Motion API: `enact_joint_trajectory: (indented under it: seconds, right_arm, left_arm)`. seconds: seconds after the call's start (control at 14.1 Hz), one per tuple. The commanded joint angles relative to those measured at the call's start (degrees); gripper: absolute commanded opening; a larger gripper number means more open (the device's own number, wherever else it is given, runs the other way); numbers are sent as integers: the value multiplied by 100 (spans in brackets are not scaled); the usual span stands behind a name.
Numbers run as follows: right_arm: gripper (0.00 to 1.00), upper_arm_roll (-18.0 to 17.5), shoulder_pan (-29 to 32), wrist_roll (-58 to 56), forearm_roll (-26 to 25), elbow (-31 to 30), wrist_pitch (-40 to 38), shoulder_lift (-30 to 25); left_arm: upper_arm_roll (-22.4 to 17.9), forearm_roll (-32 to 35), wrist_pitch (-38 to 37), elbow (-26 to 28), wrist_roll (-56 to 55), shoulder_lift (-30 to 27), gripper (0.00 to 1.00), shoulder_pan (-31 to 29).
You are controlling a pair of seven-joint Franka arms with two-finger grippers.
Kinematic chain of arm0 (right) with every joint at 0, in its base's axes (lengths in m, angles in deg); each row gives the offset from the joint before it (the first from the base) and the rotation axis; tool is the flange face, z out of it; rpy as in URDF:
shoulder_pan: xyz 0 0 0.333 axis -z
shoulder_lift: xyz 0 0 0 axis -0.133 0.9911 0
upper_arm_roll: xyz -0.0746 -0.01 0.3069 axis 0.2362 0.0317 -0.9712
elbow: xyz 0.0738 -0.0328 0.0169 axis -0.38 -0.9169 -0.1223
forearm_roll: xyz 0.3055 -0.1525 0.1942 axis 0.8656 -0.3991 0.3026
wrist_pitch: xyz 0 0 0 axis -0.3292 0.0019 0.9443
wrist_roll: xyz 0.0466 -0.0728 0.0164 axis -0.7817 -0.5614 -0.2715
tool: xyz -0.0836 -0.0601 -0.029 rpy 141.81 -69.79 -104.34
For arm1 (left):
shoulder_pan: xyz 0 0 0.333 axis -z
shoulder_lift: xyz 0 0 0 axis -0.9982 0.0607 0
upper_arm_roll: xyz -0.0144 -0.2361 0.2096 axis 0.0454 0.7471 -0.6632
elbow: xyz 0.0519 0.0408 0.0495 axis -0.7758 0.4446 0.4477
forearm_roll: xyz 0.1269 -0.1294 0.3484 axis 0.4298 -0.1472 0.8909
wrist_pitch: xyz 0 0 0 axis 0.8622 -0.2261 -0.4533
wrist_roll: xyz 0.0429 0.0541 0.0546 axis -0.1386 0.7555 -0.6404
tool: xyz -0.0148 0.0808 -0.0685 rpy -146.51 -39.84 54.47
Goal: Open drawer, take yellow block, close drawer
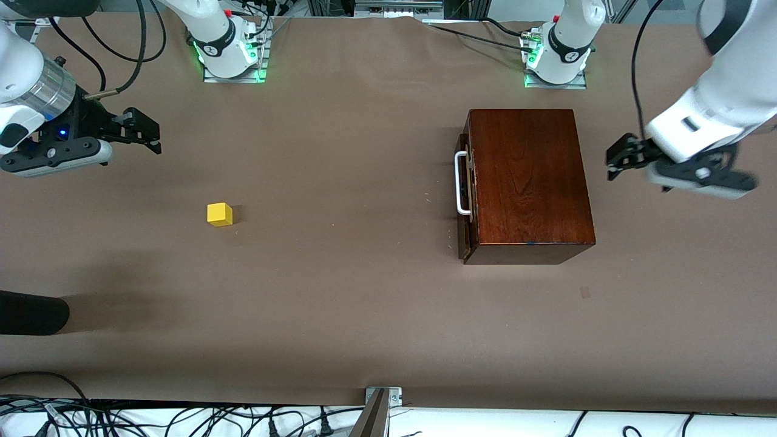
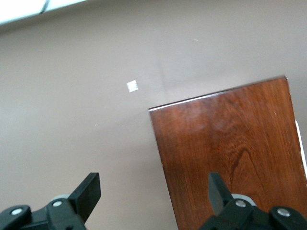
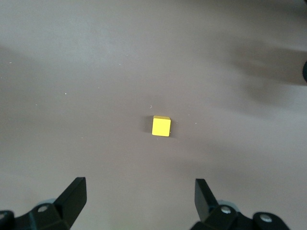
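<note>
The dark reddish-brown wooden box (image 1: 529,182) stands on the table toward the left arm's end. Its drawer (image 1: 464,197) looks pushed in, with the white loop handle (image 1: 461,183) facing the right arm's end. The box top also shows in the left wrist view (image 2: 230,148). The yellow block (image 1: 220,214) sits on the bare table toward the right arm's end, and shows in the right wrist view (image 3: 161,126). My left gripper (image 1: 616,159) is open and empty in the air beside the box. My right gripper (image 1: 149,135) is open and empty above the table, apart from the block.
A black rounded object (image 1: 30,312) juts in at the table's edge at the right arm's end, nearer the front camera than the block. A small patch (image 1: 584,292) marks the brown table cover (image 1: 340,273) near the box. Cables lie along the front edge.
</note>
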Motion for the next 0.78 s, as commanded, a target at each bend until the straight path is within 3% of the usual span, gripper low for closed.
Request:
enact_joint_trajectory:
  seconds: [0.0,0.71]
  right_arm:
    - [100,-23,7,33,-50,73,-75,-7]
    - [100,-32,7,33,-24,73,-101,-16]
  left_arm:
    - [-33,-141,164,367,-504,-281,100,-50]
    - [-403,-466,-29,349,-443,-158,100,-5]
